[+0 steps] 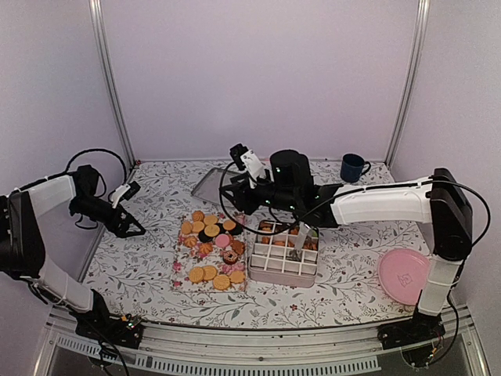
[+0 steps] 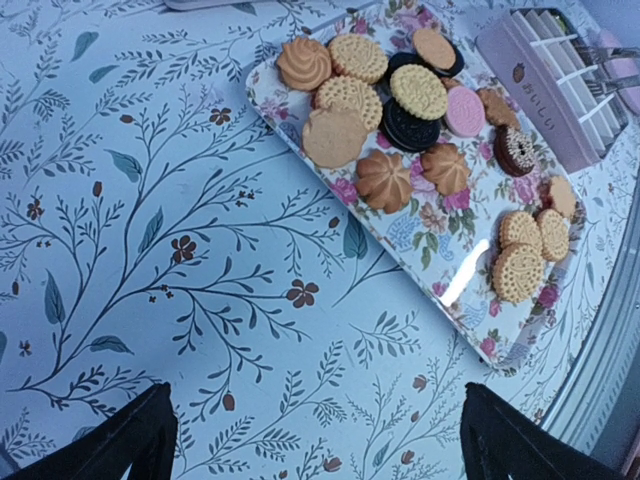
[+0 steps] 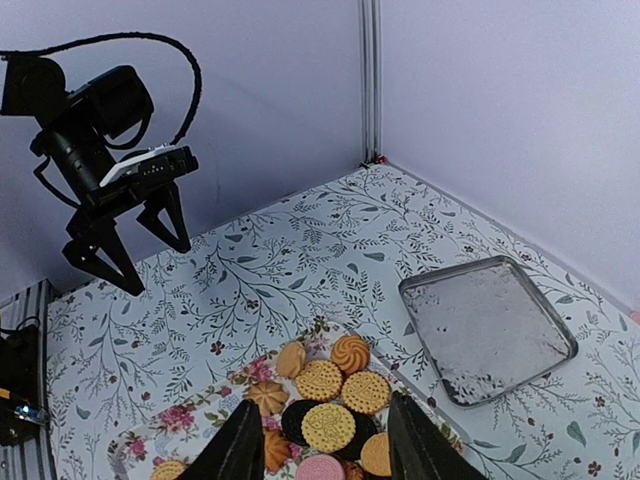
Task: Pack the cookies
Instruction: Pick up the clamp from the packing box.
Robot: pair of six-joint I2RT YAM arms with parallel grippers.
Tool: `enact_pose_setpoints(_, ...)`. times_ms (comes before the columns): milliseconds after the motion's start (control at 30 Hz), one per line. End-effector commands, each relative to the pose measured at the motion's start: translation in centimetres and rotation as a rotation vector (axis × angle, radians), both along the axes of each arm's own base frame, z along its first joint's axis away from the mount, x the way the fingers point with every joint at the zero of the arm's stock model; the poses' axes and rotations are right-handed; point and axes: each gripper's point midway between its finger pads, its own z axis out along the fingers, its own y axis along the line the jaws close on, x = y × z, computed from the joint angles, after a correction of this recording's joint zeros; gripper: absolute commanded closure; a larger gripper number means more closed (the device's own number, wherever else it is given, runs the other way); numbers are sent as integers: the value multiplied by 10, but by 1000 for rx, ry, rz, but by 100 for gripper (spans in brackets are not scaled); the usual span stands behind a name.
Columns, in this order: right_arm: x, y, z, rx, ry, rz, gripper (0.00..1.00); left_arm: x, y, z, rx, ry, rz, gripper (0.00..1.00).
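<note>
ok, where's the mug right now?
In the top view the dark blue mug stands at the back right corner of the table, behind the right arm; the pink plate lies well nearer, at the right edge.

The right gripper [image 3: 320, 402] has its fingers apart above the cookies [image 3: 328, 425], golden, dark and one pink, on a floral tray [image 3: 190, 420]; a metal tray [image 3: 488, 330] lies apart from it, nearer the corner; the left gripper [image 3: 160, 270] hangs spread, fingers down, over the table [image 3: 250, 290].
</note>
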Motion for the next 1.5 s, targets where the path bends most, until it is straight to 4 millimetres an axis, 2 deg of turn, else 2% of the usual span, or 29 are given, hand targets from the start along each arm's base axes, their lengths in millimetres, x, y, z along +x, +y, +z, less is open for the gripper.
enact_pose_setpoints(0, -7, -12, 45, 44, -66, -13, 50, 1, 0, -1, -12, -10, -11, 1)
enact_pose_setpoints(100, -13, -29, 83, 40, -140, -30, 38, 3, 0, 2, -12, -16, -11, 1)
enact_pose_setpoints(200, -20, -57, 112, 40, -181, -72, 29, 6, 1, 6, -11, -27, -11, 1)
enact_pose_setpoints(300, -31, -90, 125, 33, -177, -98, 25, 8, 1, 7, -11, -30, -12, 1)
enact_pose_setpoints(533, -77, -169, 65, -100, -48, -135, 27, 12, -3, 12, -34, -29, -29, 1)
enact_pose_setpoints(567, -85, -182, 63, -96, -47, -140, 29, 13, -4, 13, -38, -29, -31, 1)
enact_pose_setpoints(600, -89, -189, 51, -118, -32, -141, 30, 13, -5, 14, -41, -28, -34, 1)
enact_pose_setpoints(667, -99, -205, 39, -125, -27, -147, 32, 14, -7, 16, -47, -25, -39, 1)
enact_pose_setpoints(833, -118, -211, 2, -178, -28, -65, 39, 12, -14, 19, -59, -14, -56, 1)
enact_pose_setpoints(967, -119, -214, -19, -234, -30, -55, 39, 10, -18, 21, -62, -10, -64, 1)
enact_pose_setpoints(1267, -124, -221, -34, -241, -39, -52, 39, 7, -20, 24, -53, -12, -74, 1)
enact_pose_setpoints(1467, -120, -206, -41, -255, -93, -30, 43, 7, -21, 24, -54, -9, -77, 1)
